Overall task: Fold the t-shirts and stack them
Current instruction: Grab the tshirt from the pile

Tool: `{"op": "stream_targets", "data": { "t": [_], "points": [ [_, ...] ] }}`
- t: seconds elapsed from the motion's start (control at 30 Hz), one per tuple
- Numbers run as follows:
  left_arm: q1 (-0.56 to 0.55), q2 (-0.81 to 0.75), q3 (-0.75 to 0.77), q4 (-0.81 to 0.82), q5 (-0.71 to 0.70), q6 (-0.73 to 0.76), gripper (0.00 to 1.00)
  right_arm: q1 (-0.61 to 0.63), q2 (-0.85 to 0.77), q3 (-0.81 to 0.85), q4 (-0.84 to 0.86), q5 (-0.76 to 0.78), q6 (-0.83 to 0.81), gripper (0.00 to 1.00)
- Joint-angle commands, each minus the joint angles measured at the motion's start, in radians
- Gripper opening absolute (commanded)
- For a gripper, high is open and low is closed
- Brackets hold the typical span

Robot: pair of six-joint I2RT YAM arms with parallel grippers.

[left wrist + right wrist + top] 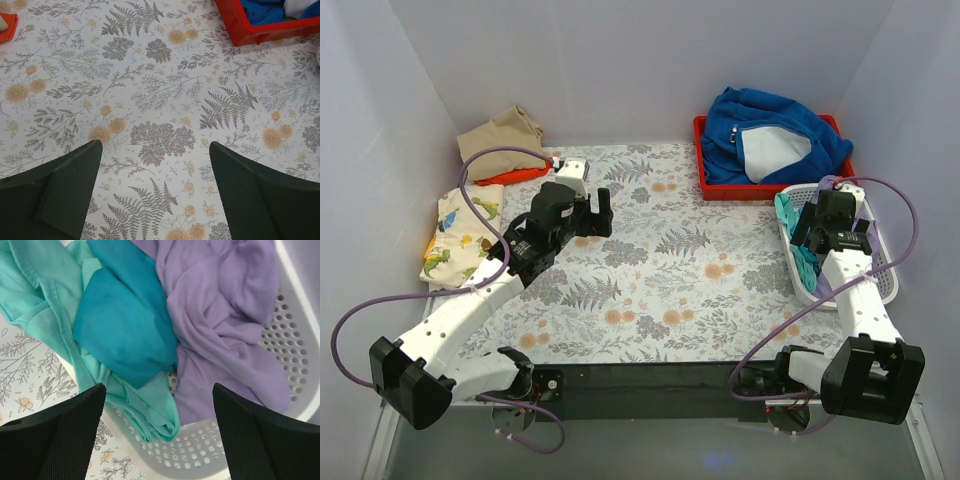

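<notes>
A white perforated basket (220, 450) at the right holds a teal t-shirt (120, 330), a mint one (145, 410) and a lavender one (225, 325). My right gripper (157, 435) hangs open and empty just above the basket's rim; it also shows in the top view (820, 228). At the left lie a cream dinosaur-print t-shirt (460, 235), a tan one (500, 135) and an orange one (515, 175). My left gripper (588, 212) is open and empty above the bare floral table cloth (160, 100).
A red tray (715, 185) at the back right holds the thick royal-blue fleece (770, 130); the tray's corner shows in the left wrist view (250, 32). White walls close in the table on three sides. Purple cables loop off both arms.
</notes>
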Motion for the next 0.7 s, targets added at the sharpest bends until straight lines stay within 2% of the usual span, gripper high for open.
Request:
{"op": "stream_targets", "data": {
  "t": [0.0, 0.23, 0.5, 0.57, 0.67],
  "points": [
    [-0.004, -0.012, -0.012, 0.009, -0.004, 0.032, 0.88, 0.000, 0.030, -0.020, 0.049, -0.089, 0.000, 0.91],
    [-0.004, 0.024, -0.009, 0.003, 0.010, 0.027, 0.88, -0.004, 0.102, -0.034, 0.099, -0.077, 0.019, 0.84],
    [-0.003, 0.048, -0.007, 0.001, 0.021, 0.039, 0.88, -0.016, 0.203, -0.038, 0.182, -0.088, 0.026, 0.53],
    [-0.003, 0.050, -0.009, -0.002, 0.029, 0.044, 0.88, -0.026, 0.226, -0.025, 0.189, -0.112, 0.020, 0.38],
    [-0.003, 0.062, -0.013, -0.009, 0.030, 0.044, 0.88, -0.029, 0.237, -0.020, 0.205, -0.123, 0.015, 0.28]
  ]
}}
